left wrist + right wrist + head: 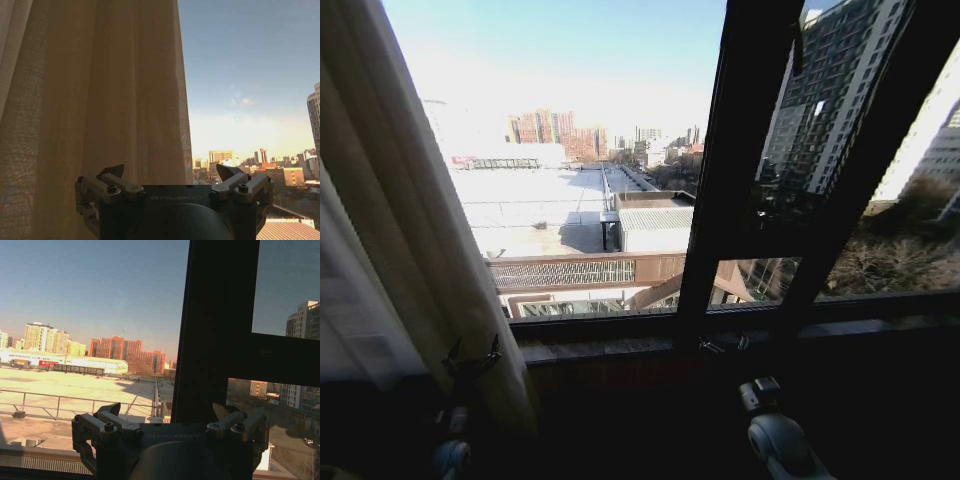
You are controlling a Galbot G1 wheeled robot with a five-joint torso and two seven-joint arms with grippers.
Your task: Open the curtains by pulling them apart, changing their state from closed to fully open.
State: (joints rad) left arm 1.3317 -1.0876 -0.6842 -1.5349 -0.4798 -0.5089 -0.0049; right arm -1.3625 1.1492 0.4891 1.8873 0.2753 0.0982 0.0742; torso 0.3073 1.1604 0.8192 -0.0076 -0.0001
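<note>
One curtain panel (410,230) hangs bunched at the left of the window, cream-beige with vertical folds. In the left wrist view this curtain (100,90) covers the area ahead of one finger, and its free edge falls between the two fingers. My left gripper (472,355) (170,172) is low beside the curtain's edge, open, with nothing clamped. My right gripper (723,344) (167,410) is open near the sill, facing the black window frame bar (215,330), holding nothing.
The bare glass (570,150) shows rooftops and city buildings outside. Thick black frame bars (750,150) cross the window's right half. A dark sill (620,345) runs along the bottom, just ahead of both grippers.
</note>
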